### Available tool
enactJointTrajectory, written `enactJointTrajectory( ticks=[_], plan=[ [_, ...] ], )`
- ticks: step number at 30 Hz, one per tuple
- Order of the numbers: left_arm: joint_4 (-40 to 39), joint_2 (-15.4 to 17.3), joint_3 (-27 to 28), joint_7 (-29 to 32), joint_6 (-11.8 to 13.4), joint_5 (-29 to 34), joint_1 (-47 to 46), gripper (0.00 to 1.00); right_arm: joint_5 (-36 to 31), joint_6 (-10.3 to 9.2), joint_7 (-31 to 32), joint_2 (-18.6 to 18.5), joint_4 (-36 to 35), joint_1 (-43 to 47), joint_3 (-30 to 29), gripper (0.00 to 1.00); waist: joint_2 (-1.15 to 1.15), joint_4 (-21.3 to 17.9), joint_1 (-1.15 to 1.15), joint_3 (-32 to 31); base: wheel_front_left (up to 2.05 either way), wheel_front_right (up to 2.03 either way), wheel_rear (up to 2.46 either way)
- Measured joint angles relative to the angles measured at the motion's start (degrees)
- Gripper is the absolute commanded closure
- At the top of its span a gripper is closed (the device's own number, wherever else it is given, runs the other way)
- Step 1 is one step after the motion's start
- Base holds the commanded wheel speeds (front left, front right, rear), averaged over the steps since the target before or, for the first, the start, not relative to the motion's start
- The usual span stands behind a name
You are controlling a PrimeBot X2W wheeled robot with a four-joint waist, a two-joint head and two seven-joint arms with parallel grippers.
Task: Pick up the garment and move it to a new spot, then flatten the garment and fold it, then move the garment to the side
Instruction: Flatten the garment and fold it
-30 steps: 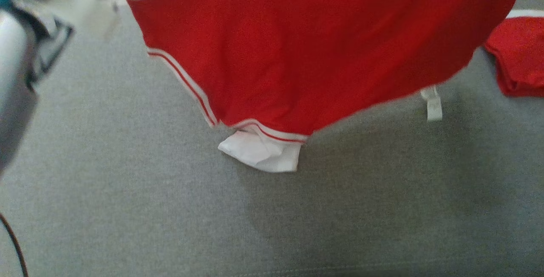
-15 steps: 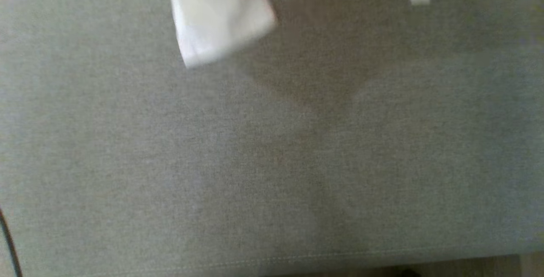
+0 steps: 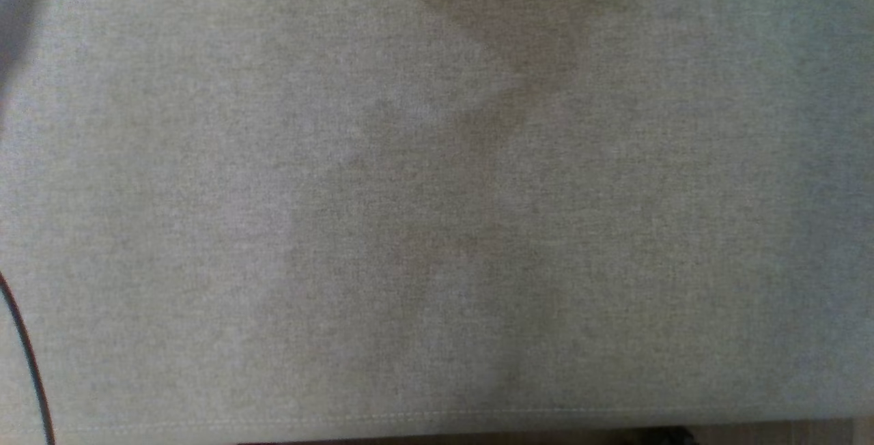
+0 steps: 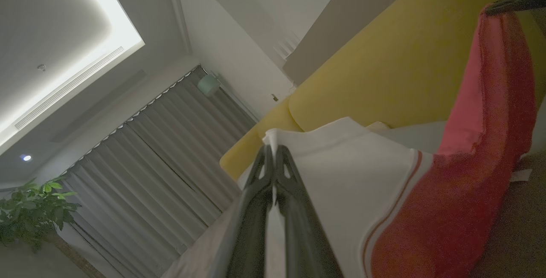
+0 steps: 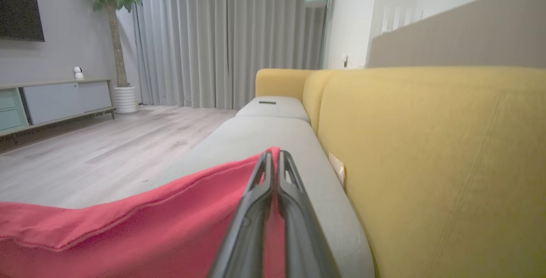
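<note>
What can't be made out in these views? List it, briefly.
- Lower part of the garment: left wrist view, cut off by the bottom edge; its full shape can't be told.
- Fabric inside the left pincer: hidden by its own fingers.
- Right wrist view: garment runs off the left and bottom edges.
- Small dark item on the far cushion: too small to identify.

red white-trimmed garment, aloft, outstretched

open: grey seat cushion | blocks: yellow backrest alongside | cable at left edge
</note>
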Motion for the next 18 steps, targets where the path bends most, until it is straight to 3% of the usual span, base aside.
enactJointTrajectory(
  ticks=[9, 14, 18],
  plan=[
    [-13.96, 6.48, -1.29, 0.00, 4.20, -3.76, 24.77, 1.00, 3.86, 0.00, 0.00, 1.67, -4.71, 18.51, -2.76, 1.00, 0.00, -0.44, -0.02, -6.58, 0.00, 0.00, 0.00],
    [-19.15, 10.85, -1.25, 0.01, 7.05, -6.83, 42.48, 1.00, 7.11, 0.00, 0.02, 2.69, -5.03, 31.14, -1.76, 1.00, 0.01, -1.18, -0.02, -12.44, 0.00, 0.00, 0.00],
    [-22.34, 12.44, -1.00, 0.07, 9.21, -9.11, 54.72, 1.00, 9.48, 0.00, 0.02, 2.53, -5.63, 39.06, -0.83, 1.00, 0.01, -1.65, -0.02, -17.11, 0.00, 0.00, 0.00]
  ],
)
